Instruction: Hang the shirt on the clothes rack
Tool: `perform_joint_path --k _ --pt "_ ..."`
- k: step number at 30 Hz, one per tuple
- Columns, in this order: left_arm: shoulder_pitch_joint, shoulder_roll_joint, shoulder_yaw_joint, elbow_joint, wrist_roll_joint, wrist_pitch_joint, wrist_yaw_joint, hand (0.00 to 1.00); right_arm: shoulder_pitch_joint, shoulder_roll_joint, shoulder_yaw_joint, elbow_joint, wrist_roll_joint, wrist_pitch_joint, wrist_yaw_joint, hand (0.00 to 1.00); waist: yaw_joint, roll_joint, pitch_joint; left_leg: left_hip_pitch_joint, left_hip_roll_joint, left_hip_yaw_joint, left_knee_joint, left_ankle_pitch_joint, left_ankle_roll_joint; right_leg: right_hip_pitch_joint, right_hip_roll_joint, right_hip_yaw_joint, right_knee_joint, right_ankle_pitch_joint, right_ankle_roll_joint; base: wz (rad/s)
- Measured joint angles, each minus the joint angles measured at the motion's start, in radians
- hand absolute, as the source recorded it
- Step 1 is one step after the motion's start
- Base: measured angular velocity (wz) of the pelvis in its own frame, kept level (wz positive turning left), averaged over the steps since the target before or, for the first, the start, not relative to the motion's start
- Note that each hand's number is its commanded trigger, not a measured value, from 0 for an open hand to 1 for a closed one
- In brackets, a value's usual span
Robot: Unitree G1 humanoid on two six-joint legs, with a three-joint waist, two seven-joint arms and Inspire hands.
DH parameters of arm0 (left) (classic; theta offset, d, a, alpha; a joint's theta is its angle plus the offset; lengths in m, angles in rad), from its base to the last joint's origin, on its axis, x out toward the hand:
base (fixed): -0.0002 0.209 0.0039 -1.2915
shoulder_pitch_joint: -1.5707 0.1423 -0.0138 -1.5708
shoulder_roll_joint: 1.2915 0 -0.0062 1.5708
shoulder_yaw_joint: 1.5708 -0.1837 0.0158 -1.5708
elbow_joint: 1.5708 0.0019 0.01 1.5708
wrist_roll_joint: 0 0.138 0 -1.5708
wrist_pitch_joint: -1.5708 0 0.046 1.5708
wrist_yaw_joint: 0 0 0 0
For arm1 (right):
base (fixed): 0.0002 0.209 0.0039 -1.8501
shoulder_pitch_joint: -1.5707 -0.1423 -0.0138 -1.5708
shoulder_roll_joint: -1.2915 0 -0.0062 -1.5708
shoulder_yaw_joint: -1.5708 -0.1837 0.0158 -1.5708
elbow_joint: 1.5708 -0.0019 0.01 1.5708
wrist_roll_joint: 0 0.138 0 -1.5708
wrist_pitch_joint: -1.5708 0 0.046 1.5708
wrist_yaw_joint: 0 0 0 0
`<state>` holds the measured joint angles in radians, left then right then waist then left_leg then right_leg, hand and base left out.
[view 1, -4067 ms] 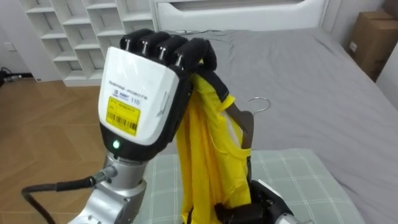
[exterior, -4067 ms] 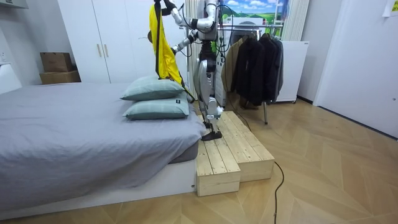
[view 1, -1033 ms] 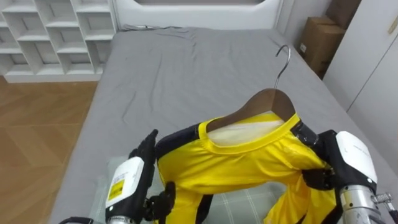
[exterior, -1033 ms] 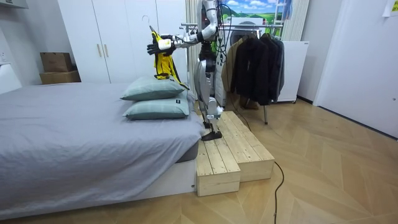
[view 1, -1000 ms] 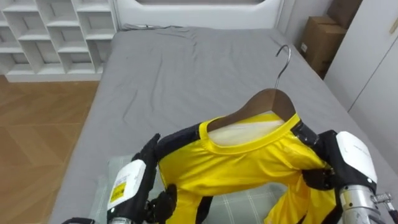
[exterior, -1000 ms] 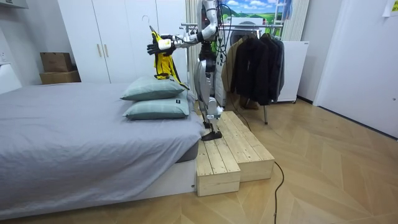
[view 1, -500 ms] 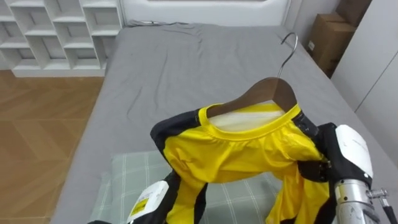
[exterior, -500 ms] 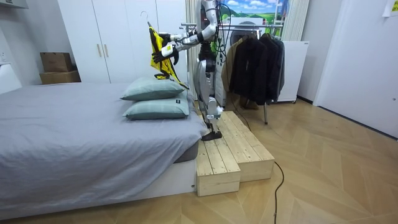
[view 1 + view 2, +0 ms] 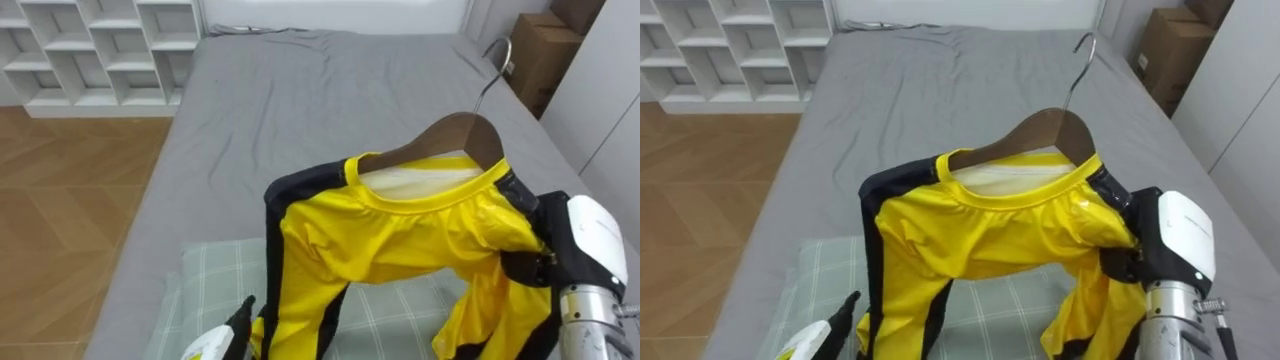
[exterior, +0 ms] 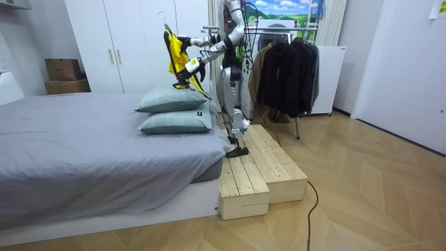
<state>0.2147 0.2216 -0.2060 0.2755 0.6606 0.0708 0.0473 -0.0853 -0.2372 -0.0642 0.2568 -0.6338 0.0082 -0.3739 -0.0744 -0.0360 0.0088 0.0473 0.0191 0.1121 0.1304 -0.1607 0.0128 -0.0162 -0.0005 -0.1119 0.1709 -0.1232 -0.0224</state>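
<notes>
Right hand (image 9: 585,245): a rounded, glossy white back shell is fitted over black fingers, and a ribbed silver metal wrist is seen beneath. Left hand (image 9: 215,345): a white shell is marked with a yellow label, with one black finger seen. Body, room view: silver-grey panels, black joints, and a dark cable leading off from the feet.

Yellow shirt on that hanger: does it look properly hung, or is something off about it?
Somewhat off. The yellow shirt sits bunched on the wooden hanger, whose hook leans sideways; its left-side shoulder sags in folds. The right hand clutches the other shoulder, and the left hand is low above the pillow.
</notes>
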Motion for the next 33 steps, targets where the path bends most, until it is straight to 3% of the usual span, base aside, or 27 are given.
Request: perform_joint_path --k 5,11,19,23,28,33 --pt "0.022 -0.007 0.097 0.183 -0.003 -0.005 0.065 0.00 0.014 -0.005 -0.011 -0.052 -0.007 0.002 -0.015 1.00 0.002 0.003 -0.0004 0.007 0.004 0.019 -0.001 -0.003 -0.004 0.001 0.004 0.006 -0.001 0.001 -0.001 -0.05" --pt "0.039 -0.011 0.216 0.394 -0.093 -0.017 0.160 0.00 0.043 -0.046 -0.060 -0.078 -0.058 0.001 -0.034 1.00 0.032 0.003 -0.0025 0.020 0.005 0.029 -0.013 -0.004 -0.005 0.004 0.008 0.017 0.001 0.001 -0.001 -0.05" --pt "0.095 -0.020 0.372 0.631 -0.261 -0.033 0.206 0.00 0.093 -0.068 -0.136 -0.194 -0.083 0.005 -0.033 1.00 0.058 -0.019 -0.0114 0.040 0.010 0.040 -0.015 -0.011 -0.008 0.016 0.015 0.031 -0.001 0.000 -0.002 -0.05" --pt "0.113 -0.030 0.404 0.699 -0.278 -0.032 0.200 0.00 0.110 -0.072 -0.141 -0.244 -0.082 0.004 -0.033 1.00 0.076 -0.027 -0.0093 0.059 0.013 0.050 -0.014 -0.020 -0.009 0.037 0.020 0.042 -0.001 -0.001 -0.003 -0.08" --pt "0.112 -0.043 0.430 0.756 -0.279 -0.026 0.175 0.00 0.117 -0.072 -0.150 -0.279 -0.076 0.004 -0.014 1.00 0.086 -0.057 -0.0100 0.065 0.013 0.049 -0.013 -0.022 -0.008 0.046 0.020 0.041 -0.001 -0.004 -0.003 0.00" --pt "0.105 -0.058 0.439 0.785 -0.287 -0.005 0.159 0.00 0.117 -0.072 -0.155 -0.309 -0.051 0.008 0.007 1.00 0.084 -0.062 -0.0124 0.068 0.013 0.050 -0.014 -0.025 -0.007 0.049 0.019 0.039 -0.002 -0.004 -0.002 0.00"
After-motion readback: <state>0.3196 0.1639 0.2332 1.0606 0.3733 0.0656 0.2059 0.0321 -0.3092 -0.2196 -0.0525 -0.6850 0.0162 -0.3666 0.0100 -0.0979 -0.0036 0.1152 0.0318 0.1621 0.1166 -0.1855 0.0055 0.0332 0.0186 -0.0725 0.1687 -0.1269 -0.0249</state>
